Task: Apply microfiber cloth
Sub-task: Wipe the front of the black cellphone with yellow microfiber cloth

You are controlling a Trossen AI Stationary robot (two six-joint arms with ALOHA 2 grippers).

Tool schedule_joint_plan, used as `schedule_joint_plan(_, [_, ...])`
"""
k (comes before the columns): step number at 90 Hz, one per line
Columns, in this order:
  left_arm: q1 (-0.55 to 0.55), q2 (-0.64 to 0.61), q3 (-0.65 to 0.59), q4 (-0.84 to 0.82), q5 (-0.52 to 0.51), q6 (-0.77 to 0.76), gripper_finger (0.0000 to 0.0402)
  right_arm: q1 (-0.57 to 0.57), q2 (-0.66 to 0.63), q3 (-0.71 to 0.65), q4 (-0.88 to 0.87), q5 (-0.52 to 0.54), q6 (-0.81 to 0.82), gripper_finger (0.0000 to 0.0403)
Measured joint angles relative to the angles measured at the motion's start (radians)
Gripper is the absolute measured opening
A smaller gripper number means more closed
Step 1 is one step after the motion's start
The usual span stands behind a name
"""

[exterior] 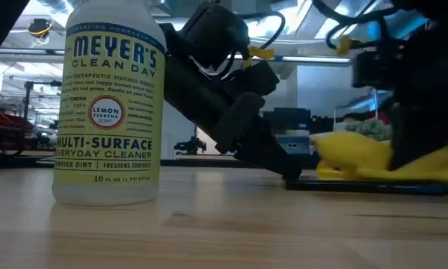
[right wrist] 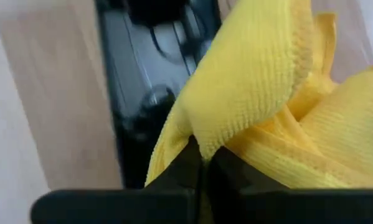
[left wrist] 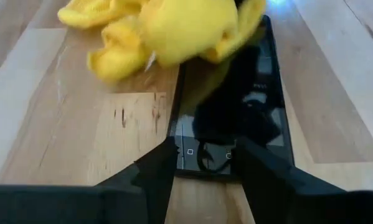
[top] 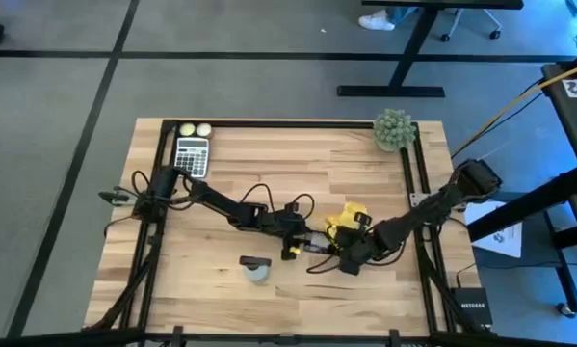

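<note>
A black smartphone (left wrist: 236, 112) lies flat on the wooden table, between my two grippers. The bright yellow microfiber cloth (left wrist: 167, 31) is bunched up, lying partly on the phone's far half and partly on the wood beside it. My left gripper (left wrist: 205, 158) comes in low from the table's left and is open, its two fingertips at the phone's near end. My right gripper (right wrist: 203, 158) comes from the table's right and is shut on the cloth (top: 347, 218). My left gripper sets its spread fingertips (left wrist: 164, 158) on the phone's end toward the table's left (left wrist: 205, 165), slanting down from that side. The phone stays flat on the table. My right gripper pinches a folded-over edge of the cloth (right wrist: 202, 140) between its two shut fingers, several layers thick. The rest of the cloth spreads loosely beyond the fingers, over the phone (right wrist: 142, 81).
A spray bottle of cleaner (exterior: 108, 104) stands near the front edge, left of the phone. A calculator (top: 192, 154) and two small balls (top: 194, 129) lie at the far left, a green plant ball (top: 394, 130) at the far right. Bare wood lies toward the table's far side.
</note>
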Motion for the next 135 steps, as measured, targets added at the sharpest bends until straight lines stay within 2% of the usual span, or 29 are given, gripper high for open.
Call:
schedule_joint_plan(14, [0.0,0.0,-0.002,0.009,0.0,-0.003,0.0153,-0.003,-0.049,0.061,-0.029,-0.013,0.012,0.0001])
schedule_joint_plan(22, [0.002,0.0,-0.002,0.01,0.002,-0.001,0.0153,-0.001,-0.07,0.142,0.064,0.109,-0.045,0.0001])
schedule_joint_plan(29, [0.002,0.0,-0.002,0.011,0.001,0.0,0.0153,-0.003,-0.065,0.146,0.166,0.232,-0.112,0.0001])
schedule_joint_plan(40, [0.003,0.0,-0.002,0.012,0.002,0.0,0.0153,-0.046,-0.017,0.123,0.298,0.309,-0.159,0.0001])
schedule_joint_plan(69, [0.003,0.0,-0.002,0.011,0.0,0.0,0.0153,-0.107,0.198,0.103,0.317,0.184,-0.134,0.0001])
schedule_joint_plan(81, [0.003,0.0,-0.002,0.011,0.0,0.0,0.0153,-0.095,0.207,0.107,0.259,0.161,-0.1,0.0001])
schedule_joint_plan(96, [0.003,0.001,-0.002,0.018,0.0,0.0,0.0153,-0.064,0.177,0.107,0.089,0.136,-0.071,0.0001])
schedule_joint_plan(128, [0.003,0.001,-0.002,0.018,0.0,-0.003,0.0153,0.065,0.157,0.105,-0.187,0.101,0.054,0.0001])
schedule_joint_plan(131, [0.003,0.001,-0.002,0.019,0.0,-0.003,0.0153,0.08,0.157,0.108,-0.221,0.082,0.068,0.0001])
schedule_joint_plan(135, [0.003,0.001,-0.002,0.016,-0.001,-0.004,0.0153,0.099,0.161,0.119,-0.293,-0.017,0.083,0.0001])
